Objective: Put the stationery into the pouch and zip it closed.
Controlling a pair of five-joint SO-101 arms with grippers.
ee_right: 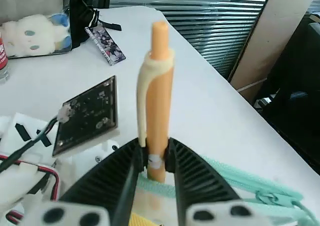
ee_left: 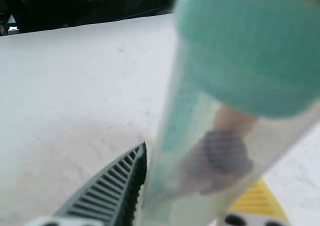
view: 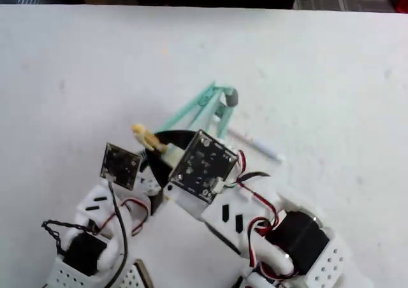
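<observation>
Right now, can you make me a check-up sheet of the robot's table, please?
Surface: white table.
Job's things: pouch, with a grey item inside; orange pen gripped right by it; white pen lying on the table beside it.
Clutter: plush toy and card farther along the table.
Grippers: right end effector shut on the orange pen; left end effector against the pouch.
Cables: red and black wires loop over the arms.
Surroundings: blinds.

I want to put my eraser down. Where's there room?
The table is bare between the pouch and the far edge, and on both outer sides, past the white pen too. Crowded near the front: both arms, the right hand gripping the orange pen.
</observation>
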